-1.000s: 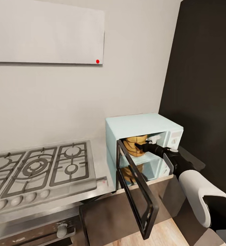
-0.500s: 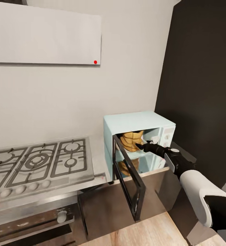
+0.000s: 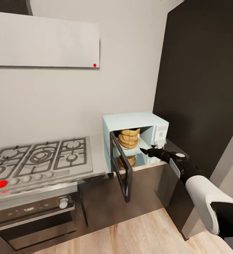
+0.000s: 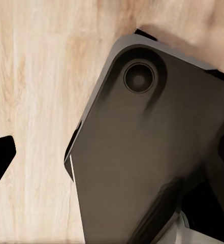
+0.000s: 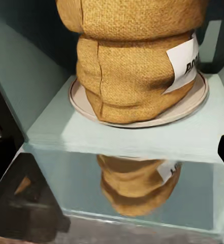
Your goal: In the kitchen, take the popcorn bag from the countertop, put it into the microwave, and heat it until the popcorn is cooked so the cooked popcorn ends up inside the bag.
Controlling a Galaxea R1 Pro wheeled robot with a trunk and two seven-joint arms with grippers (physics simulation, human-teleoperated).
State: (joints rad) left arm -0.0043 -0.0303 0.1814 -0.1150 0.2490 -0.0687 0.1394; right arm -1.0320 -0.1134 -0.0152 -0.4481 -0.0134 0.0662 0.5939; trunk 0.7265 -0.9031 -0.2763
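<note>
The microwave (image 3: 135, 141) stands on the table (image 3: 98, 158) against the back wall, with a tall cabinet (image 3: 201, 88) just to its right. Its door (image 3: 120, 165) hangs open, swung out over the table's front edge. Inside, the popcorn bag (image 3: 128, 138) sits upright on a round plate (image 5: 137, 114). The right claw (image 3: 147, 151) hangs just outside the opening, in front of the bag and apart from it. To the microwave's left the hob (image 3: 38, 158) lies in the table, with an oven (image 3: 31, 215) below it and a hood (image 3: 42, 44) on the wall above. The floor (image 3: 137, 236) lies before the cabinets.
</note>
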